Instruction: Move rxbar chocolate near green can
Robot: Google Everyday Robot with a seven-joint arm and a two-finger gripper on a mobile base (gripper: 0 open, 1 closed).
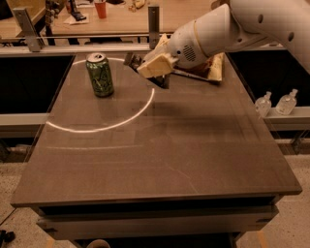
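The green can (100, 74) stands upright at the back left of the dark table (169, 160). My gripper (147, 69), with cream-coloured fingers (156, 64), hangs high above the table to the right of the can, about a can's width away. It is shut on the rxbar chocolate (161, 81), a dark flat bar whose ends stick out left and below the fingers. Most of the bar is hidden by the fingers. The white arm reaches in from the upper right.
A crinkled brown and cream snack bag (213, 69) lies behind the arm at the back right of the table. Two small clear bottles (275, 102) stand on a ledge to the right. A red cup (100, 8) stands on the far table.
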